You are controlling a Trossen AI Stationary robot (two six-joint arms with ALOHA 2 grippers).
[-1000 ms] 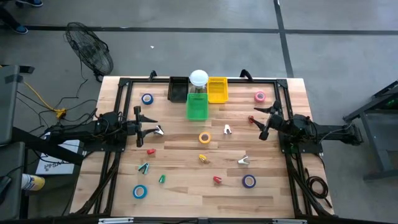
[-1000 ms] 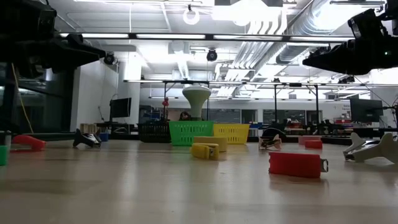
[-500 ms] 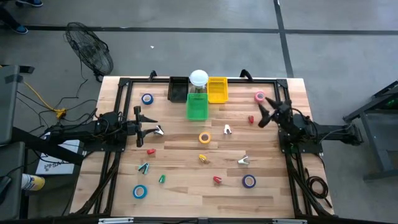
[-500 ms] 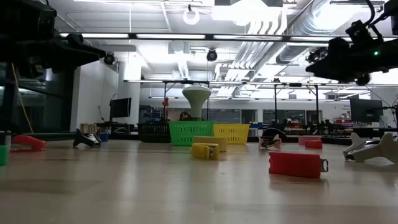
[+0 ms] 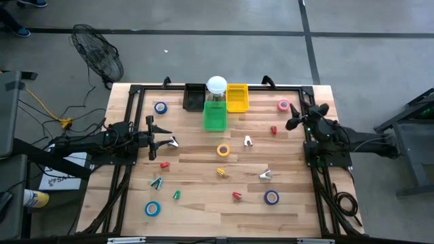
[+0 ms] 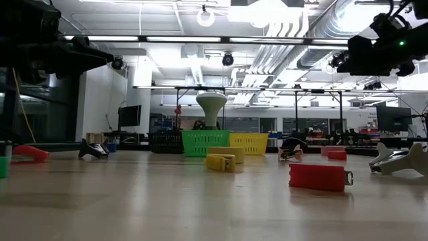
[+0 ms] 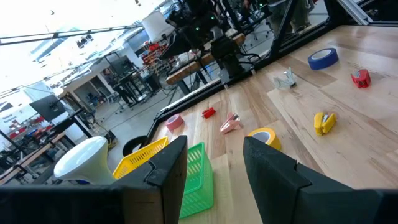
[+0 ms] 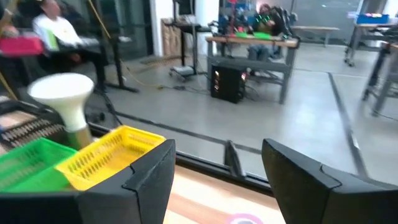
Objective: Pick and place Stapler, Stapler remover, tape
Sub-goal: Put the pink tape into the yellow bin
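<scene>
Wooden tabletop [image 5: 203, 203] carries scattered tape rolls: blue [image 5: 160, 107] at 11 o'clock, pink [image 5: 283, 105] at 1, yellow [image 5: 223, 150] at centre, purple [image 5: 271, 197] at 5. My right gripper [image 5: 296, 115] hangs released, holding nothing, just beside the pink roll. My left gripper [image 5: 169, 142] waits at 9 o'clock, fingers parted and bare. Green basket [image 5: 215, 119] sits at 12.
</scene>
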